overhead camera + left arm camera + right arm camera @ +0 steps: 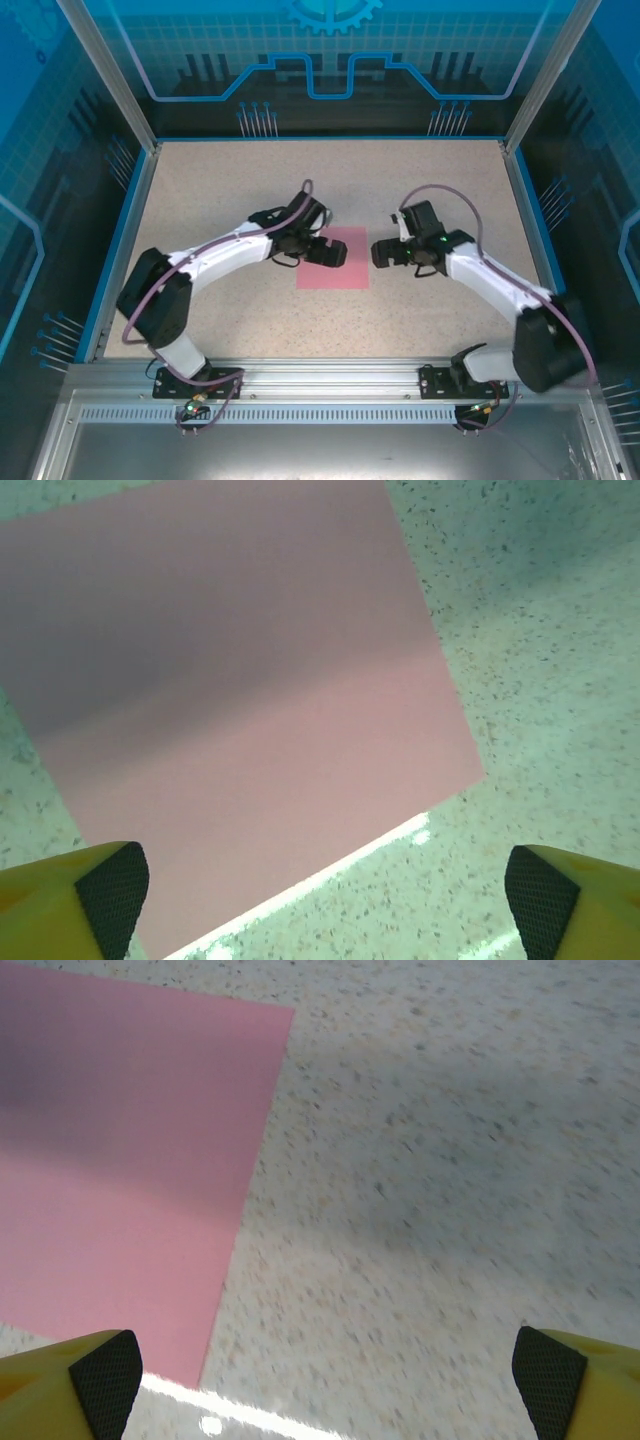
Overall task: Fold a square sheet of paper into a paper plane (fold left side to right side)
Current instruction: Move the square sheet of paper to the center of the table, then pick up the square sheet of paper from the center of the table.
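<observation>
sheet: square sheet of paper [340, 268], pink, flat and unfolded on the table [220, 190], near its middle; no crease visible
sheet edges: roughly square to the table edges in the top view; the left wrist view has it [230, 680] running from the far left toward the near edge, one corner to the right
left gripper: [325, 250] sits over the left, far part of the sheet, jaws spread wide, nothing between them
left fingers: in the wrist view [328, 900] one pad [112, 892] overlaps the sheet's near edge, the other is over bare table; contact with the paper: none
right gripper: [385, 250] just beside the sheet's right edge, over table, jaws spread wide, grasping nothing
right fingers: in the wrist view [328, 1385] one pad [105, 1380] is at the sheet's [120, 1160] near corner, the other over speckled table
grippers: facing each other across the sheet's right part, apart
</observation>
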### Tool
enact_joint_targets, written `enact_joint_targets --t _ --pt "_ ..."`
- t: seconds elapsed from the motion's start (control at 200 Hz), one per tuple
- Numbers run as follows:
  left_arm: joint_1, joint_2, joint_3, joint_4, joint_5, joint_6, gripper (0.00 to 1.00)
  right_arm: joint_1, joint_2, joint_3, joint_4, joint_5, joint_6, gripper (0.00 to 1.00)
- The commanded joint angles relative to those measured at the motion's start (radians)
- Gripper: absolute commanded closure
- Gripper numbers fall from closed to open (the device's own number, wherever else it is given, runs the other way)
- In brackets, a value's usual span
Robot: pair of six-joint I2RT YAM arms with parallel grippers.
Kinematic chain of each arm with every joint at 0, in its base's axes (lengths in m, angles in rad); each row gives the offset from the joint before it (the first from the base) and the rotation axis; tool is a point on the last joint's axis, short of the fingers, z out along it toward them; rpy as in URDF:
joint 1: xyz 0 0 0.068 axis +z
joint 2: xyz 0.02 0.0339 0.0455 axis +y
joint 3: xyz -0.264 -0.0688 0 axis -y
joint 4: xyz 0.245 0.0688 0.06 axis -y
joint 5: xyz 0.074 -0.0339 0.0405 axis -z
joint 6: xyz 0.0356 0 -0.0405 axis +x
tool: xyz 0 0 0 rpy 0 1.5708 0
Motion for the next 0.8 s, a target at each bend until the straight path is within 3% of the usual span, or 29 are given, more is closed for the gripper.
enact_joint_targets --t 0.0,0.34,0.56,0.79 --pt "0.026 -0.005 -0.105 0.095 0.179 -0.126 0.11 0.032 0.162 0.134 0.02 -0.034 0.03 0.01" --pt "0.068 0.074 -0.181 0.146 0.163 -0.181 0.32 0.092 0.605 0.518 -0.078 0.011 0.033 0.01" --pt "0.068 0.124 -0.19 0.142 0.13 -0.181 0.37 0.123 0.677 0.559 -0.095 0.018 0.033 0.01" --pt "0.067 0.154 -0.196 0.132 0.11 -0.183 0.45 0.158 0.649 0.488 -0.077 -0.049 0.041 0.01"
